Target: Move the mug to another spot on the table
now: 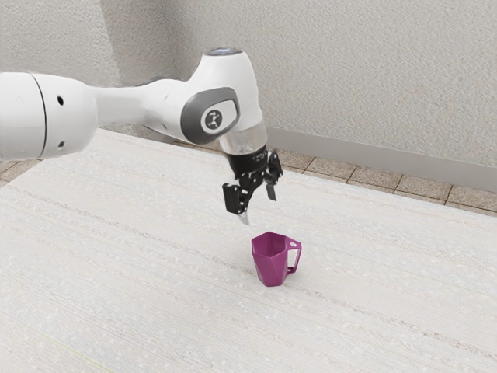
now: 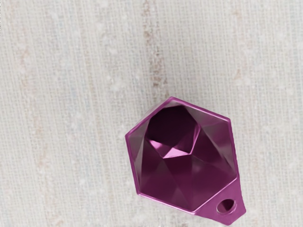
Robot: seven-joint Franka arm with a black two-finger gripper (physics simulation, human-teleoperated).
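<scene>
Mug (image 1: 276,259) (image 2: 184,161), purple and faceted, stands upright on the pale desk (image 1: 116,272), well in from its edges, with its handle toward the exterior view's right. Just above it hangs the gripper (image 1: 256,200), fingers spread and empty, clear of the rim. The arm reaches in from the exterior view's left with its hand pointing down.

The mug (image 1: 276,259) is a glossy magenta-purple all over, its flat facets showing darker plum inside and lighter pink along the edges and rim. The table (image 1: 116,256) is off-white with fine pale streaks running across it like grain, a few of them faintly tan. The arm (image 1: 140,105) is white with a grey joint cover, the gripper (image 1: 256,203) is black, the wall (image 1: 373,70) is speckled light grey, and the floor tiles (image 1: 373,177) are dull brown.
</scene>
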